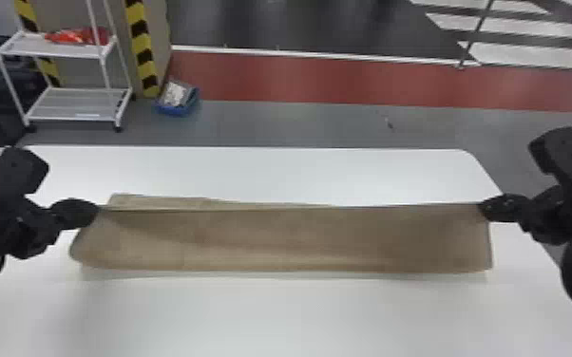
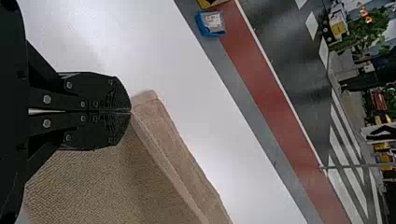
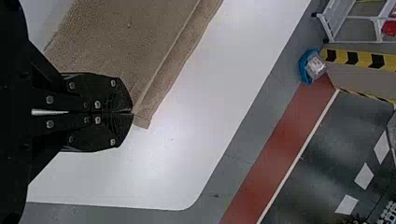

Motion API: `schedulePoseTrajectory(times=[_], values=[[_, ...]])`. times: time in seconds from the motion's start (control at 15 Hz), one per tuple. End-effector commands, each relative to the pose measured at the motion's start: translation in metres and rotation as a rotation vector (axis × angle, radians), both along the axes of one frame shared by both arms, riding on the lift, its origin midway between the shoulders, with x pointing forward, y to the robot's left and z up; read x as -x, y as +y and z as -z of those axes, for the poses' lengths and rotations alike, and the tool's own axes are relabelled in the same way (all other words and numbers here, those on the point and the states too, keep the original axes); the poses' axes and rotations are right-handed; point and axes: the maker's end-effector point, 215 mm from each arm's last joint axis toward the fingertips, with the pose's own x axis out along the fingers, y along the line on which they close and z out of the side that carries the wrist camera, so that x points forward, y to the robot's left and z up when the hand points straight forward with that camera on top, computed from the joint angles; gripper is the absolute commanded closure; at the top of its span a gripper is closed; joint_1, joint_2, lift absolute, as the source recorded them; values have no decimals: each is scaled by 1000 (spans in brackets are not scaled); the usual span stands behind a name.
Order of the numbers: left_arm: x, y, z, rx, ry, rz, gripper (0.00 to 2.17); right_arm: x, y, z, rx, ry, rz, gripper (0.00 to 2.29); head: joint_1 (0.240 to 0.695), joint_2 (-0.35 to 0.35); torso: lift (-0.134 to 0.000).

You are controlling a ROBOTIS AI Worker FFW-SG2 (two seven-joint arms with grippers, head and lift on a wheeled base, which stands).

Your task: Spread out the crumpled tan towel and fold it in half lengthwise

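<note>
In the head view the tan towel (image 1: 280,237) stretches across the table as a long band, its upper edge drawn straight between both grippers. My left gripper (image 1: 94,213) is shut on the towel's left corner, and my right gripper (image 1: 483,210) is shut on its right corner. Behind the taut edge, a strip of towel shows on the tabletop. The left wrist view has the left gripper (image 2: 130,111) closed at a corner of the towel (image 2: 107,182). In the right wrist view the right gripper (image 3: 132,112) pinches the towel (image 3: 126,42) by its other corner.
The white table (image 1: 271,318) extends in front of and behind the towel. Beyond its far edge, a white shelf rack (image 1: 69,104) and a blue bin (image 1: 176,110) stand on the floor at the left, near a striped post (image 1: 142,52).
</note>
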Motion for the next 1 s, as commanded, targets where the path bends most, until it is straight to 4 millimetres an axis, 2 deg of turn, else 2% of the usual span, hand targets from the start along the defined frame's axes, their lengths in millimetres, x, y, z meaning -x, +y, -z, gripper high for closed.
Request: schedulePoseTrajectory(times=[0.0, 0.27, 0.47, 0.93], values=[[-2, -2, 1, -3, 4, 5, 1787, -4, 4, 3, 16, 14, -8, 1298, 695, -116, -125], [-2, -5, 3, -10, 7, 9, 1787, -9, 9, 9, 40, 34, -18, 1298, 695, -114, -125], [-2, -1, 7, -7, 24, -9, 1787, -16, 9, 3, 44, 26, -15, 1298, 695, -111, -125], [-12, 1, 0, -5, 14, -17, 1787, -24, 3, 3, 57, 36, -3, 1298, 695, -106, -125]])
